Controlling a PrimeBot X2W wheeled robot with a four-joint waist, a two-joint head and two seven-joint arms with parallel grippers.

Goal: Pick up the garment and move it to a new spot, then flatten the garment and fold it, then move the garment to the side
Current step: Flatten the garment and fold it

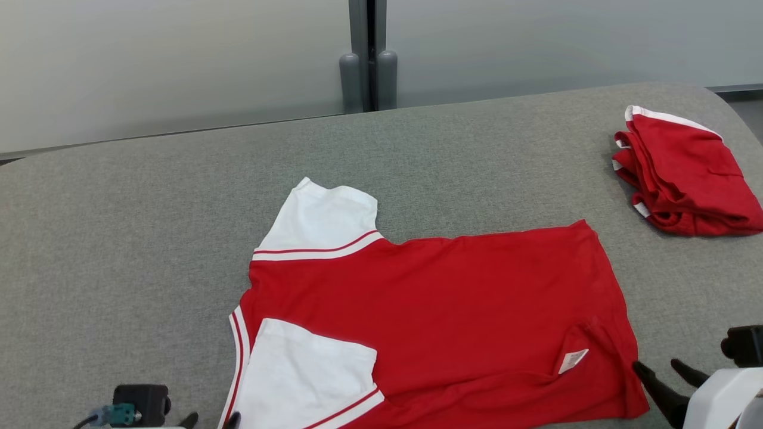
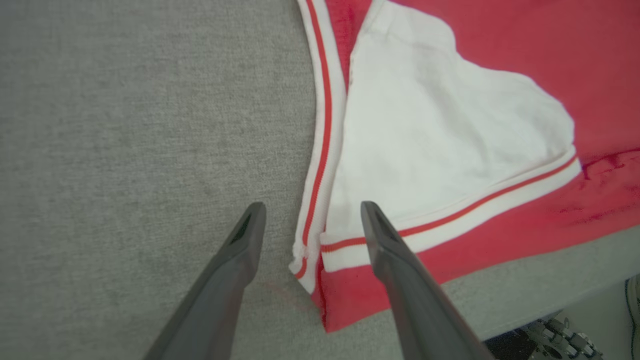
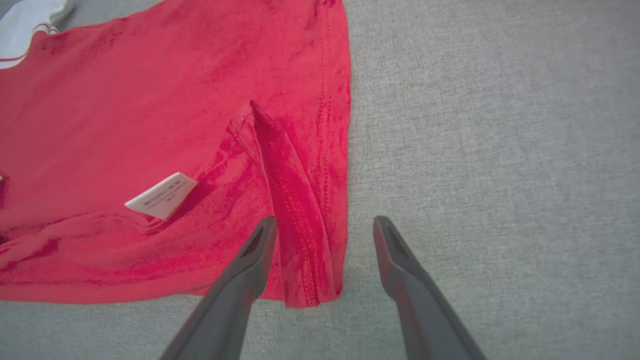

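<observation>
Left gripper (image 2: 312, 220) gaping over T-shirt's (image 1: 429, 298) striped trim | right gripper (image 3: 325, 227) gaping over its hem corner | T-shirt lying on table (image 1: 149, 208) | folded red garment (image 1: 691, 179) sitting apart

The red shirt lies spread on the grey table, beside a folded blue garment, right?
No: the head view shows the folded garment is red with white trim, not blue. The red shirt does lie spread on the grey table.

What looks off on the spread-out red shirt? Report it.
On the red shirt, the hem corner beside the right gripper is puckered into a raised ridge, with the white care label flipped out on top. Elsewhere it lies fairly flat.
</observation>
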